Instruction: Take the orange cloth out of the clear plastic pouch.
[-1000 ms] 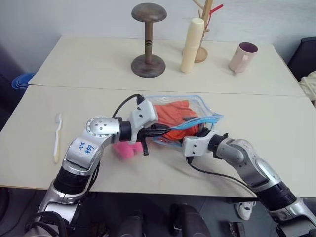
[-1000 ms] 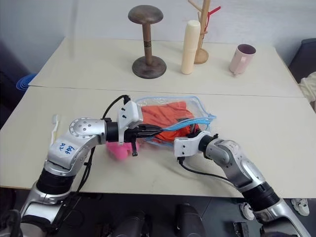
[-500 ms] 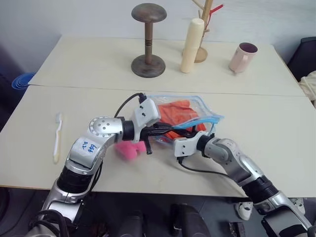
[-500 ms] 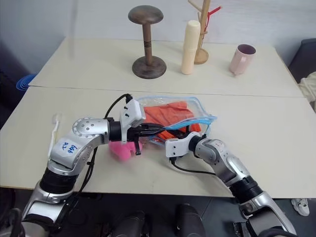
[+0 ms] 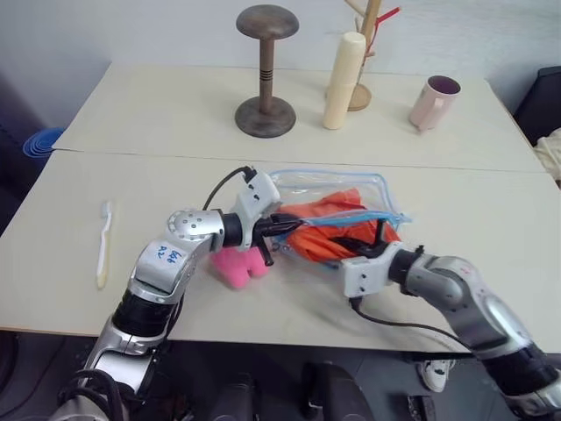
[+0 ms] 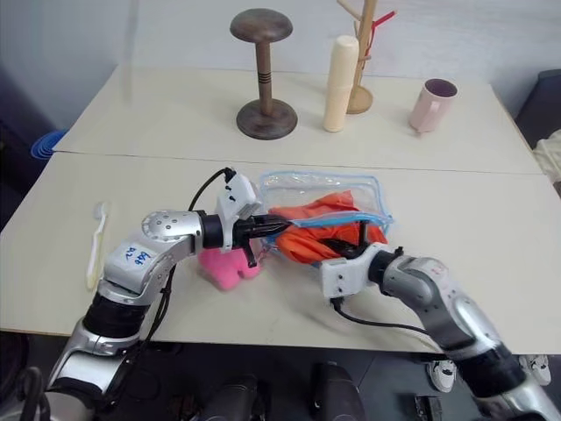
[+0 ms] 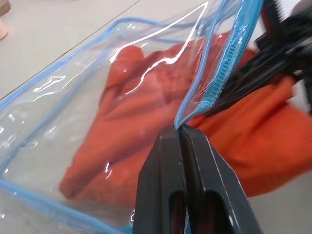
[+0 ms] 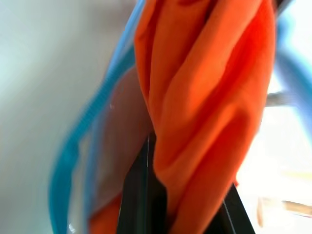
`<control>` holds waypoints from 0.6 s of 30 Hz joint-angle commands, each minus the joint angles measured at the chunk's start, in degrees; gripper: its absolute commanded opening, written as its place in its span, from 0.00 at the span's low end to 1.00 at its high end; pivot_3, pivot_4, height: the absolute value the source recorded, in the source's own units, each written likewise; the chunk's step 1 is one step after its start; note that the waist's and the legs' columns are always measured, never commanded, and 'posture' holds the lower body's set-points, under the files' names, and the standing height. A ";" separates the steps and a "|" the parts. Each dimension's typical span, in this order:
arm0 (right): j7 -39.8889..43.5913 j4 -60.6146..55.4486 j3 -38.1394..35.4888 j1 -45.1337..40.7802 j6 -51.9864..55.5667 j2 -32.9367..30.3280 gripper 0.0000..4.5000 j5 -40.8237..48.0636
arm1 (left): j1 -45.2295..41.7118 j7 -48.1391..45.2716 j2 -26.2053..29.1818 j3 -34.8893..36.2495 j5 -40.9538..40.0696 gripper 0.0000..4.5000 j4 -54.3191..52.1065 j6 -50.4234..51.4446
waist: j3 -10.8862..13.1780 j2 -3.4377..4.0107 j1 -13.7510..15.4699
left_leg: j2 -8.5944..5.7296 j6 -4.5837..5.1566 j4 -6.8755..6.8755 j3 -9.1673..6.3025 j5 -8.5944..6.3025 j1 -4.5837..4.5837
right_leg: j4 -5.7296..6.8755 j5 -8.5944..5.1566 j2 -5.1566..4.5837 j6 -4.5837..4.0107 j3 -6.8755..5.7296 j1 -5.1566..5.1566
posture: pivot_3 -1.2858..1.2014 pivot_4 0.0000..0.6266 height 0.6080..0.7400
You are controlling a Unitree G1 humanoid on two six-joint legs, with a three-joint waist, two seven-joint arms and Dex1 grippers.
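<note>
Between the two grippers, the cloth (image 5: pixel 326 239) lies partly out of the pouch (image 5: pixel 337 186): the right gripper (image 8: pixel 168 204) is clamped on a fold at the mouth, and the left gripper (image 7: pixel 181 134) pinches the blue zipper edge (image 7: pixel 229 73) just beside it. The cloth looks light, soft and limp, so it should bunch and trail; a thick fold near the mouth is judged the best hold. The pouch holds the cloth's far part; its thin, slick film will likely drag along unless pinned.
</note>
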 commanded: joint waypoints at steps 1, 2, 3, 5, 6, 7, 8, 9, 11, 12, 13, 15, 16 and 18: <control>1.71 -6.48 -6.92 5.11 -4.05 -3.71 0.00 6.14 | -0.13 0.90 0.93 -0.06 2.08 0.00 0.24 -2.62 | 0.00 -0.01 -0.02 | 0.00 0.00 0.00 0.00 0.00 0.01 | 0.00 0.00 0.00 0.00 0.00 0.00 | 0.52 0.24 1.00; 3.12 -7.68 -9.17 8.23 -7.22 -6.24 0.00 8.39 | -0.06 1.03 1.07 -0.05 2.26 0.00 0.49 -2.60 | 0.00 -0.01 -0.09 | 0.00 0.00 0.00 0.01 0.00 0.00 | -0.01 0.00 0.00 0.00 0.00 0.00 | 0.52 0.24 1.00; 5.22 -8.67 -11.94 12.37 -10.75 -9.03 0.00 10.79 | -0.05 1.29 1.23 0.03 2.61 0.00 0.89 -2.78 | -0.01 0.02 0.05 | 0.00 0.00 0.02 0.04 0.00 -0.01 | -0.01 0.00 0.00 0.00 0.01 0.00 | 0.52 0.24 1.00; 8.41 -8.61 -18.45 20.63 -16.85 -13.30 0.00 13.25 | -0.17 1.68 1.70 0.29 3.26 0.00 1.71 -3.29 | 0.00 0.01 0.27 | 0.00 0.00 0.00 0.01 0.00 0.03 | 0.00 0.00 0.01 0.00 -0.01 0.04 | 0.52 0.24 1.00; 9.34 -7.93 -21.45 24.08 -18.92 -14.57 0.00 13.52 | -0.21 1.76 1.94 0.44 3.55 0.00 2.05 -3.59 | 0.00 0.01 0.56 | 0.00 0.00 -0.02 0.01 0.00 0.02 | -0.04 0.00 0.01 0.00 -0.01 0.04 | 0.52 0.24 1.00; 9.66 -5.06 -26.07 27.47 -22.02 -15.56 0.00 12.34 | -0.29 1.42 2.57 0.35 4.04 0.00 2.20 -4.31 | 0.02 -0.04 0.70 | 0.00 0.00 -0.02 0.02 0.00 0.03 | -0.06 0.00 0.00 0.00 -0.01 0.07 | 0.52 0.24 1.00; 9.32 -1.50 -30.37 29.81 -24.54 -16.22 0.00 10.95 | -0.21 0.81 3.32 0.17 4.37 0.00 1.97 -5.06 | 0.02 -0.04 0.64 | 0.01 0.00 -0.03 0.01 0.00 0.09 | -0.11 0.00 0.02 0.00 -0.02 0.16 | 0.52 0.24 1.00; 8.92 3.10 -34.30 31.25 -27.02 -17.07 0.00 9.60 | -0.14 0.15 3.95 0.07 4.35 0.00 1.42 -5.28 | 0.03 -0.06 0.48 | 0.01 0.01 -0.03 0.02 0.00 0.10 | -0.26 0.01 0.03 0.02 -0.02 0.23 | 0.52 0.24 1.00; 6.96 11.40 -39.50 31.53 -29.72 -18.54 0.00 7.09 | 0.30 -1.51 5.11 -0.27 3.82 0.00 0.00 -5.63 | 0.04 -0.07 0.37 | 0.04 0.02 -0.04 0.04 0.00 0.24 | -0.48 0.03 0.05 0.05 -0.02 0.44 | 0.52 0.24 1.00; 4.62 16.75 -41.43 30.03 -30.07 -19.75 0.00 4.93 | 0.87 -3.22 5.91 -0.69 3.16 0.00 -1.39 -6.08 | 0.04 -0.07 0.28 | 0.04 0.02 -0.07 0.04 0.00 0.42 | -0.70 0.02 0.05 0.05 -0.02 0.60 | 0.52 0.24 1.00; 2.89 20.35 -42.50 28.79 -30.41 -20.56 0.00 3.41 | 1.28 -4.44 6.47 -0.98 2.71 0.00 -2.36 -6.44 | 0.04 -0.07 -0.02 | 0.04 0.02 -0.16 0.04 0.00 0.55 | -0.80 0.02 0.05 0.05 -0.01 0.73 | 0.52 0.24 1.00; -2.09 26.92 -41.95 22.45 -24.42 -19.77 0.00 2.94 | 2.74 -8.02 8.06 -2.33 1.89 0.00 -4.96 -8.11 | 0.04 -0.06 -0.16 | 0.07 0.02 -0.36 0.05 0.00 0.84 | -0.86 0.01 0.05 0.03 0.02 0.92 | 0.52 0.24 1.00; -3.97 29.22 -40.74 18.86 -20.41 -18.31 0.00 3.60 | 3.46 -9.82 8.92 -3.27 1.78 0.00 -6.19 -8.94 | 0.04 -0.06 -0.42 | 0.09 0.00 -0.43 0.07 0.01 0.91 | -0.88 0.00 0.06 0.02 0.02 0.94 | 0.52 0.24 1.00; -6.23 32.73 -37.57 13.09 -15.15 -15.32 0.00 4.32 | 4.30 -12.18 9.91 -4.72 1.86 0.00 -7.68 -10.39 | 0.03 -0.01 -0.52 | 0.11 -0.10 -0.58 0.14 0.06 0.99 | -0.89 0.00 0.11 0.01 0.07 0.93 | 0.52 0.24 1.00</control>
